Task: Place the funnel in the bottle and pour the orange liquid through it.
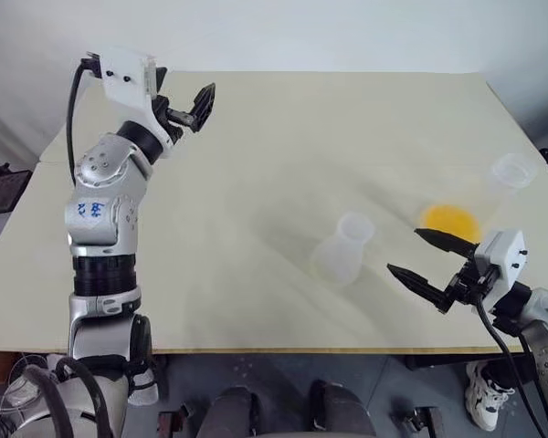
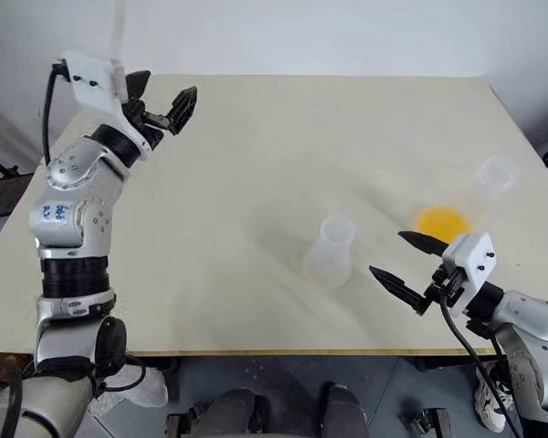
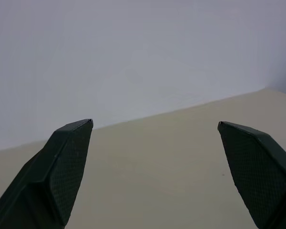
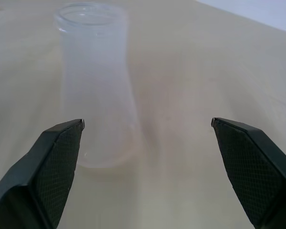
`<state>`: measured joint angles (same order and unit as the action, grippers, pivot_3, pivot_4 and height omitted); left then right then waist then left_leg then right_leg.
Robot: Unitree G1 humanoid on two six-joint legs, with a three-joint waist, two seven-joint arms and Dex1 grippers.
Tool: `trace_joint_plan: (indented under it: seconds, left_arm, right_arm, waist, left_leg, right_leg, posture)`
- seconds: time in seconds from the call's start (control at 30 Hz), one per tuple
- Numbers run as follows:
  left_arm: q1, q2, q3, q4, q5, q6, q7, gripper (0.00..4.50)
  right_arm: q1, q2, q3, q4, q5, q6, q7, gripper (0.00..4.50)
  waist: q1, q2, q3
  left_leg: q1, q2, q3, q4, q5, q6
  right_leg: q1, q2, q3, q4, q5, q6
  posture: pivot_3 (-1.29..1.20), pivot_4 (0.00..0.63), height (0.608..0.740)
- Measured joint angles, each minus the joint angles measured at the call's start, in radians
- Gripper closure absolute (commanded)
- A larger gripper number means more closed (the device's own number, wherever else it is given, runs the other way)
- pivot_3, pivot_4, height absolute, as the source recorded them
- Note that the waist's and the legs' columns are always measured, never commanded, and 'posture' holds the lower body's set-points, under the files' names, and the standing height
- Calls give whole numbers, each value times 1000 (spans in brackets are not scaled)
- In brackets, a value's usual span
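The bottle [image 1: 344,248], a clear flask with a rimmed neck, stands upright on the table right of centre. A short way to its right, my right gripper [image 1: 405,251] is held open just above the table and points at it. The right wrist view shows the bottle [image 4: 93,95] ahead of the empty, spread fingers. The orange liquid [image 1: 450,219] is a bright patch in the base of a larger clear flask [image 1: 513,171] at the right edge. My left gripper [image 2: 163,94] is raised over the table's far left corner, open and empty. The funnel is out of view.
The pale tabletop [image 1: 283,164] stretches wide between the two arms. Its front edge runs just below my right gripper. A white wall [image 3: 133,57] rises behind the far edge.
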<state>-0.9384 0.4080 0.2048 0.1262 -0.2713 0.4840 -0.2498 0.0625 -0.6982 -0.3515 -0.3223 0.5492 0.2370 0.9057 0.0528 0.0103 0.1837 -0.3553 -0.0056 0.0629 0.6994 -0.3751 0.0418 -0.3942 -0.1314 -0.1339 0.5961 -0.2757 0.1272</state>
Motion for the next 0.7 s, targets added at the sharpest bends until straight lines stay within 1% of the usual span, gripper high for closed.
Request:
trace_joint_plan:
  seconds: [0.1, 0.17, 0.3, 0.37, 0.47, 0.6, 0.7]
  left_arm:
    - [-121, -7, 61, 66, -44, 91, 53, 43]
    - [-166, -2, 103, 85, -81, 148, 74, 43]
    - [-159, 54, 148, 90, -142, 242, 37, 43]
    - [-155, 91, 156, 91, -161, 257, 1, 43]
    - [-184, 123, 188, 126, -176, 261, -3, 43]
    - [-191, 199, 173, 148, -179, 280, -61, 43]
    - [-213, 207, 168, 210, -177, 273, -74, 43]
  right_arm:
    - [4, 1, 2, -7, 0, 1, -6, 0]
    - [9, 2, 2, -12, 0, 1, -10, 0]
    - [37, 2, 2, -30, 1, 2, -21, 0]
    - [43, 2, 2, -30, 1, 2, -25, 0]
    - [40, 2, 2, -30, 1, 2, -25, 0]
    - [19, 2, 8, -29, 0, 2, -26, 0]
    - [-6, 2, 28, -26, 0, 1, -26, 0]
  waist:
    - [0, -1, 0]
    - [-4, 0, 0]
    - [-11, -1, 0]
    - [-16, -1, 1]
    - [-15, -1, 1]
    - [-16, -1, 1]
    - [-13, -1, 1]
  left_leg:
    - [0, 0, 0, 0, 0, 0]
    - [1, 0, 0, -1, 0, 0]
    - [0, 0, 0, -1, 0, 0]
    - [0, 0, 0, -1, 0, 0]
    - [0, 0, -1, 0, 0, 0]
    - [1, 0, -1, -1, 0, 0]
    - [0, 0, -1, 0, 0, 0]
  right_leg:
    - [0, 0, 1, 0, 0, 0]
    - [0, 0, 0, 0, 0, 0]
    - [-1, 0, 0, 0, 0, 0]
    - [-1, 0, 0, 0, 0, 0]
    - [0, 0, 0, 0, 0, 0]
    - [0, 0, 1, 0, 0, 0]
    - [0, 0, 1, 0, 0, 0]
  posture:
    - [0, 150, 740]
    - [0, 150, 740]
    - [0, 150, 740]
    - [0, 150, 740]
    - [0, 150, 740]
    - [0, 150, 740]
    - [0, 150, 740]
